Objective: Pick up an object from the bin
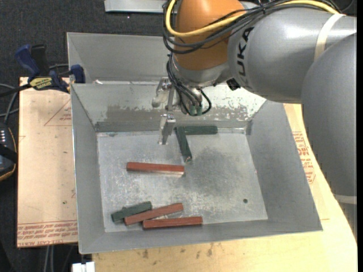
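Note:
My gripper [164, 138] hangs near the back wall of the bin, left of centre, with its tip close to the floor. Just to its right lie two dark green sticks: one [197, 130] runs along the foot of the back wall, the other [184, 146] points from it toward the front. A red-brown stick [155, 168] lies flat a little in front of the gripper, apart from it. Nothing shows in the gripper's grasp.
Near the front left of the bin, a short dark green stick [131, 212] and two red-brown sticks [153, 213] [172, 222] lie close together. The arm with its orange cover and cables reaches in from the right, above the back of the bin.

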`<state>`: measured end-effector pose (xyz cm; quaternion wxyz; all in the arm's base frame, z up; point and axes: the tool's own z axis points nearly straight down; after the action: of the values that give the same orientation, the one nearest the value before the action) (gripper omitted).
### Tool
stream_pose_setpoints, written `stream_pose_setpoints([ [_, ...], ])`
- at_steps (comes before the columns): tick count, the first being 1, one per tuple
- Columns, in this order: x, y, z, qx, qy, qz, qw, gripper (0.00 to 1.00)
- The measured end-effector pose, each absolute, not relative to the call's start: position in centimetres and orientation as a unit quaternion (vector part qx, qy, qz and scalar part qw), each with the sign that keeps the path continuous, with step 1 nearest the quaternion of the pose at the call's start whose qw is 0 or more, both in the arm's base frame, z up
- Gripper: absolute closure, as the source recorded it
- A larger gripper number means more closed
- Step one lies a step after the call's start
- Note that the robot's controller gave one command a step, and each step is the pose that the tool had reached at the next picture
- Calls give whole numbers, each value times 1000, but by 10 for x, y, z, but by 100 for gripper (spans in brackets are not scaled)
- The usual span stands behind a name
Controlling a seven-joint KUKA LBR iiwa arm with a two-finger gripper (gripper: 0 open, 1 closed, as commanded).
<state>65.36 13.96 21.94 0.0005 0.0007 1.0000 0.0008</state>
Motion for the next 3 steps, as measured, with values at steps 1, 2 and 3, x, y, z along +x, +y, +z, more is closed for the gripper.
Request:
stream_pose_setpoints([
  [1,654,140,219,1,1000,1,1,0],
  [2,622,141,166,13,1000,1,3,0],
  [3,605,150,93,-9,1000,1,0,100],
])
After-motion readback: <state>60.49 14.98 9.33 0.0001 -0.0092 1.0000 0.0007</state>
